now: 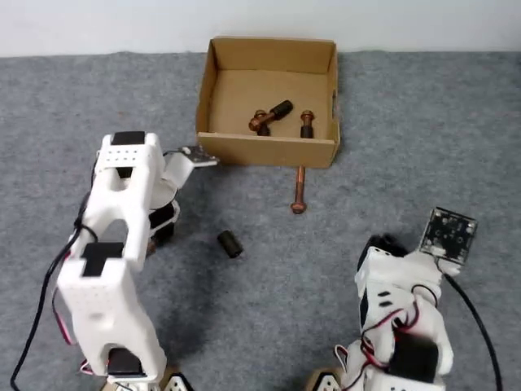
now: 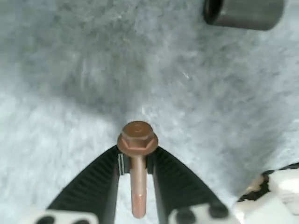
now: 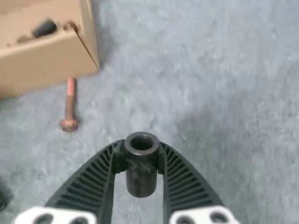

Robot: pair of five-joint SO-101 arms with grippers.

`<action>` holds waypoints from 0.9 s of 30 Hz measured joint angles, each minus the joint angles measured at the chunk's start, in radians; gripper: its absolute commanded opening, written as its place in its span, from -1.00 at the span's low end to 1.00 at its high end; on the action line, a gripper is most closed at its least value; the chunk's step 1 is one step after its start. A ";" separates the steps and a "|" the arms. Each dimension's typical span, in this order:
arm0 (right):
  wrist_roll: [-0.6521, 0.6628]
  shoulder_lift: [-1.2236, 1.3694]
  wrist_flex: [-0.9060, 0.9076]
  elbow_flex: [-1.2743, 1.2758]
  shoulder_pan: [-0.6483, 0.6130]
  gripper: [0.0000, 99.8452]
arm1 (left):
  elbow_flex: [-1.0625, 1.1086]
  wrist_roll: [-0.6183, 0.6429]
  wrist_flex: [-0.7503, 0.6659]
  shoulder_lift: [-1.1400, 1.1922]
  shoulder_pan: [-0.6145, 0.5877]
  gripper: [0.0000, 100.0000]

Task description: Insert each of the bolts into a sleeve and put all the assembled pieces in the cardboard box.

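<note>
My left pincer [image 2: 138,156] clamps a bolt [image 2: 137,139] just under its head, shank running back between the jaws. My right pincer [image 3: 140,151] grips a sleeve [image 3: 140,175], bore facing out. Risk: the bolt, pinched near one end, could pivot and miss the bore. Spare bolt [image 1: 299,189] lies just outside the cardboard box [image 1: 269,150]; spare sleeve [image 1: 230,243] nearby. Counter [image 1: 391,147]: grey felt; pale wall [image 1: 260,20] behind.

Falls bright and even from overhead; throws soft shadows on the grey carpet [image 1: 269,309] under the left arm [image 1: 122,236] and beside the cardboard box [image 3: 46,65].
</note>
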 measured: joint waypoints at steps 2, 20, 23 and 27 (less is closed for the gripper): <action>0.000 -0.060 0.000 0.000 0.000 -0.98 | 0.054 0.032 0.003 -0.110 0.014 -0.99; 0.000 -0.110 0.000 0.000 -0.207 -0.98 | 0.457 0.652 -0.216 -0.888 0.285 -0.99; 0.000 -0.110 0.000 0.000 -0.275 -0.98 | 0.516 0.755 -0.296 -0.974 0.287 -0.99; 0.000 -0.110 0.000 0.000 -0.379 -0.98 | 0.620 0.930 -0.387 -1.106 0.287 -0.99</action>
